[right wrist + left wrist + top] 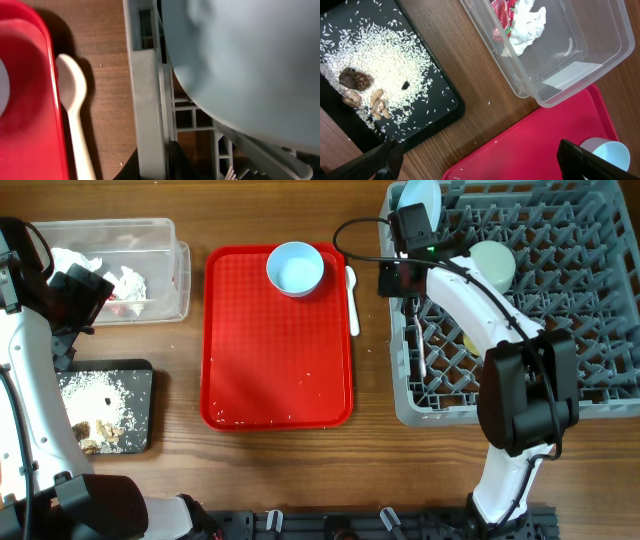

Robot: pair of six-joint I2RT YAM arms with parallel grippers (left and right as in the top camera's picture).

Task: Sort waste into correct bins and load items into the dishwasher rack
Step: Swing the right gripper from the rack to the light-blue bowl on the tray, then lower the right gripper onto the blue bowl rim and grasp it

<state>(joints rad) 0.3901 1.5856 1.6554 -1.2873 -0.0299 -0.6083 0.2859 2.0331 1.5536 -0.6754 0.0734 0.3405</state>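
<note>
The grey dishwasher rack [600,330] holds the upright pale blue plate [420,198], the mint-green bowl [492,265], a partly hidden yellow cup [470,345] and a white fork [421,355]. My right gripper [405,280] hangs over the rack's left wall [147,90], beside the plate [240,60]; its jaws [156,162] are barely visible. The light blue bowl [295,268] sits on the red tray [280,360]. The white spoon [352,300] lies between tray and rack. My left gripper [78,310] is open and empty [482,162] above the wood.
The clear tub [165,230] holds white napkins [527,25] and a red wrapper [502,15]. The black tray [140,370] holds white grains and brown scraps [357,80]. The red tray's corner [545,140] lies to the right of my left gripper.
</note>
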